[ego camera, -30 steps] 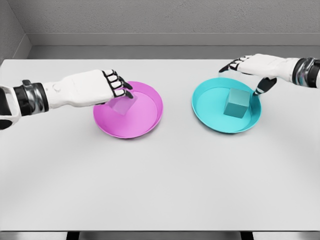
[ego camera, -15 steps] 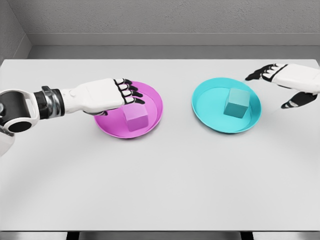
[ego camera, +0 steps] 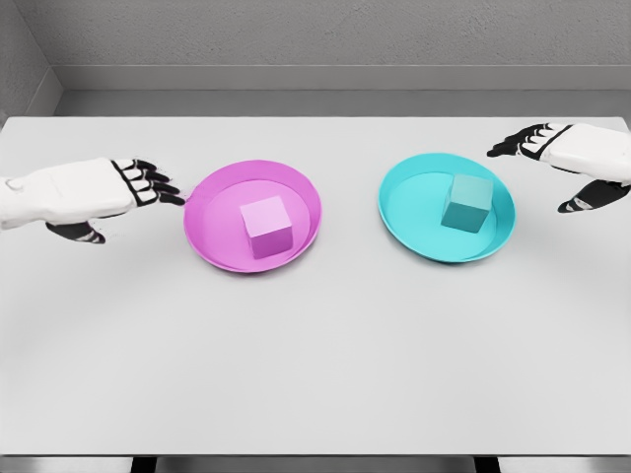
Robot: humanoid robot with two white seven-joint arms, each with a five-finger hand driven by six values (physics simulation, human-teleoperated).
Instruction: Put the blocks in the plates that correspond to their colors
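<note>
A pink block (ego camera: 266, 226) rests inside the pink plate (ego camera: 212, 241) left of centre. Inside the cyan plate (ego camera: 409, 232), right of centre, stands a cyan block (ego camera: 466, 202). My left hand (ego camera: 128, 192) hovers just left of the pink plate, fingers spread, holding nothing. At the right edge, beyond the cyan plate's rim, my right hand (ego camera: 557, 168) is also open and empty.
Both plates sit on a white table (ego camera: 315, 345) whose front edge runs along the bottom of the view. A grey wall (ego camera: 315, 39) rises behind the table's far edge.
My left hand released the pink block in the pink plate and drew back leftward off the plate. My right hand pulled away to the right of the cyan plate.
</note>
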